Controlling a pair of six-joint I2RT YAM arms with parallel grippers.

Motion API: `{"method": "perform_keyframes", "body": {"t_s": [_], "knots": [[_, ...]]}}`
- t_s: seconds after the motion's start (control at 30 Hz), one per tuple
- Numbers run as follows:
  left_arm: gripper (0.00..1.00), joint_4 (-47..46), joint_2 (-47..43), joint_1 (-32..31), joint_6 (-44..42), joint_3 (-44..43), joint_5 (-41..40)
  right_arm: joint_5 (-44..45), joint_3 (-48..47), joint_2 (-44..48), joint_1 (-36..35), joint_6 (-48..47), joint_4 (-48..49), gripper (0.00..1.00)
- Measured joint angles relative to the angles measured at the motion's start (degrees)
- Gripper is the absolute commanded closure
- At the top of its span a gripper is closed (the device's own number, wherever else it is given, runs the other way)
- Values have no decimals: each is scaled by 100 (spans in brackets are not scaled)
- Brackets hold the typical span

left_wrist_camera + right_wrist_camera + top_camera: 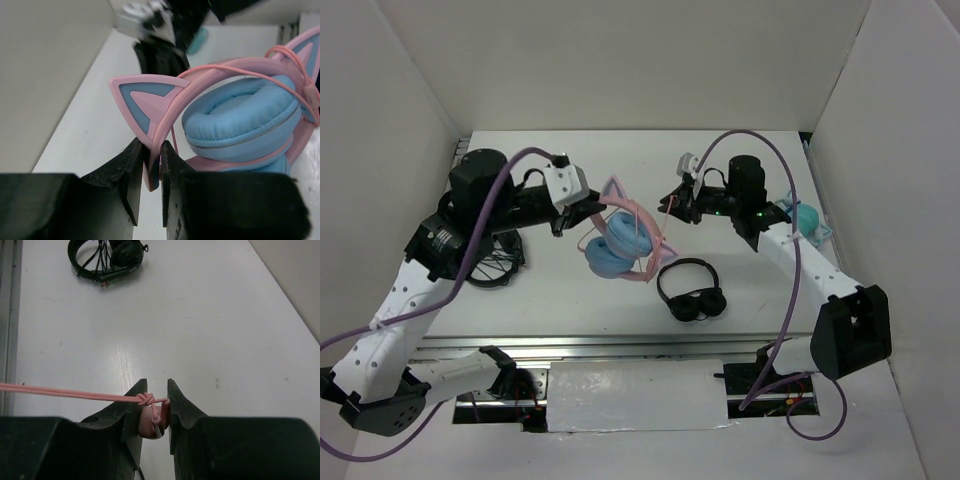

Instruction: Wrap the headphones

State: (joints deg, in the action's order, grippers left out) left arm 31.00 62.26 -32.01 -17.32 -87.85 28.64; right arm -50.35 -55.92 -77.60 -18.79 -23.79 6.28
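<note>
Left gripper (pixel 149 167), jaws pinching the band of the pink cat-ear headphones (pixel 240 115) with light blue cups, steadies a partly wound wrap while the right gripper (pixel 155 390), jaws clamped on its end, holds the thin pink cable (pixel 75 392) taut, its last stretch apparently unwound.

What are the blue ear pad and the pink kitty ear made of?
The blue ear pad looks like soft matte faux leather over foam: it is puffy with a seam. The pink cat ear looks like hard smooth plastic, probably: crisp edges.

White-shelled arms (pixel 395 300) with black joints, looping purple cables (pixel 790 310), black end effector fingers (pixel 130 412), green light (pixel 758 214)
</note>
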Motion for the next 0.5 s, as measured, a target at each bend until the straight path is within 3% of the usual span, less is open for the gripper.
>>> {"method": "perform_keyframes", "body": {"t_s": [0.1, 0.23, 0.5], "knots": [[100, 221, 144, -7, -586, 275, 369, -68, -656, 4, 170, -584, -1189, 100], [100, 365, 452, -33, -1104, 466, 284, 293, -1340, 7, 275, -756, -2229, 100], [100, 323, 1425, -341, -1071, 411, -1222, 2455, -3174, -227, -553, 4, -4028, 100]]}}
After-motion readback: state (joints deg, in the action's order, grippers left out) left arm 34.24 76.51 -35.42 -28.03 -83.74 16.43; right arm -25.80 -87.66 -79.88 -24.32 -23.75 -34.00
